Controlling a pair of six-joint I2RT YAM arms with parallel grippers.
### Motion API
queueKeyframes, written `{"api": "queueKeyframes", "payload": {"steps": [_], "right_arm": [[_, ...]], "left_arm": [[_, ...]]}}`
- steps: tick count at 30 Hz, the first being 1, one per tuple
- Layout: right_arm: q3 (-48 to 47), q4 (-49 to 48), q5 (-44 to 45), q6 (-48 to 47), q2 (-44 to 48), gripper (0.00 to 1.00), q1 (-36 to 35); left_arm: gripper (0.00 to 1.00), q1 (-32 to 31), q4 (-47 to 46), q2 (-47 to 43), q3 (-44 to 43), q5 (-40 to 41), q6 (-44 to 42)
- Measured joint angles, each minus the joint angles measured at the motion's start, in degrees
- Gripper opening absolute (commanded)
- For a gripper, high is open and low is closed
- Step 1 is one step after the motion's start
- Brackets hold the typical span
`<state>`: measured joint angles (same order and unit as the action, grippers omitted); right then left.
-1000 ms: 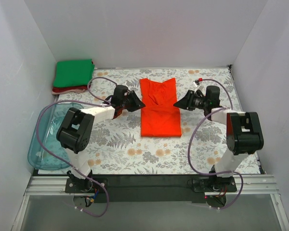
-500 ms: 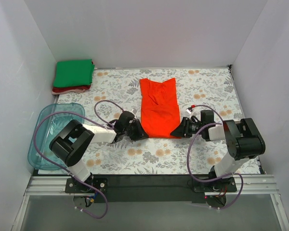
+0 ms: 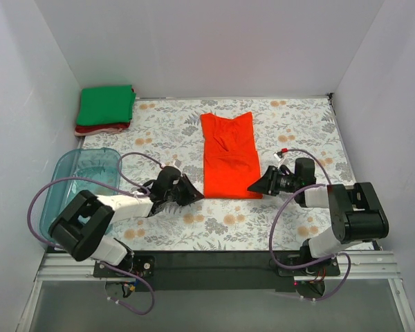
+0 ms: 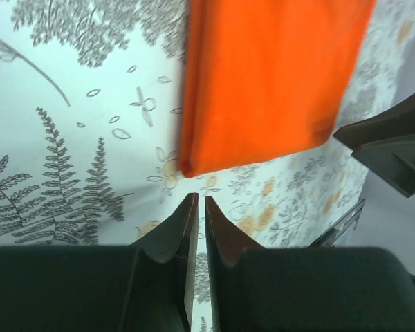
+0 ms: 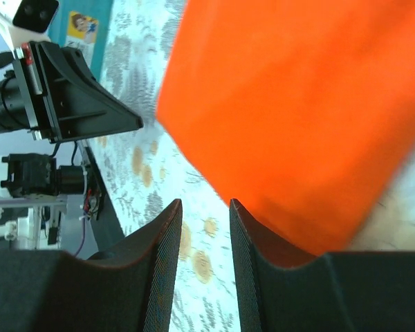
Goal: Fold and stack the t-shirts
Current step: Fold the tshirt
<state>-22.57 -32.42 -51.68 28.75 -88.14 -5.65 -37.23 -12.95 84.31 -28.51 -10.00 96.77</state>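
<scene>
Looking down on the orange shirt (image 3: 228, 155), lying flat as a long folded strip in the middle of the floral surface (image 3: 297, 124). Resting the left end effector (image 3: 196, 196) low over the surface just off the shirt's near left corner, apart from the cloth. Pinching its fingers (image 4: 173, 235) almost together in the left wrist view, leaving only a thin slit and gripping nothing. Setting the right end effector (image 3: 253, 187) low at the shirt's near right corner, pointing toward the left one. Holding its fingers (image 5: 159, 249) parted in the right wrist view, showing bare surface through the gap and clamping nothing. Sitting just past the fingertip on the right of that view: orange cloth, contact impossible to tell. Lying well apart at the far left corner: green shirt (image 3: 106, 104), folded square, stacked on red shirt (image 3: 100, 128). Sitting at the near left edge, beside the left arm: blue tub (image 3: 62, 176).
</scene>
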Motion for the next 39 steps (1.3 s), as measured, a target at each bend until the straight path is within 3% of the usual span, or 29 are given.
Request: {"api": "queueKeyframes", "payload": {"steps": [7, 11, 16, 23, 33, 39], "right_arm": [[-7.5, -0.5, 3.5, 4.5, 0.9, 0.41, -12.7], [-12.1, -4.7, 5.2, 7.6, -7.0, 0.4, -19.3], [-12.5, -7.7, 7.0, 11.5, -17.7, 0.4, -22.5], [-12.4, -9.6, 6.2, 13.9, -18.6, 0.4, -22.5], [-10.9, -5.2, 6.1, 10.6, -2.6, 0.4, -15.8], [-8.5, 6.9, 7.5, 5.7, 1.5, 0.41, -9.7]], "left_arm": [[0.13, 0.0, 4.4, -8.5, -1.8, 5.3, -0.6], [0.14, 0.0, 5.7, -8.6, -2.3, 6.5, -1.2], [0.14, 0.0, 6.3, -7.0, -2.5, 6.5, -1.6], [0.14, -0.1, 6.5, -3.7, -5.7, 5.9, -2.3], [0.08, -0.3, 3.8, 6.7, -12.4, 3.0, -2.2], [0.08, -0.8, 5.8, 8.2, -9.1, 3.7, 0.8]]}}
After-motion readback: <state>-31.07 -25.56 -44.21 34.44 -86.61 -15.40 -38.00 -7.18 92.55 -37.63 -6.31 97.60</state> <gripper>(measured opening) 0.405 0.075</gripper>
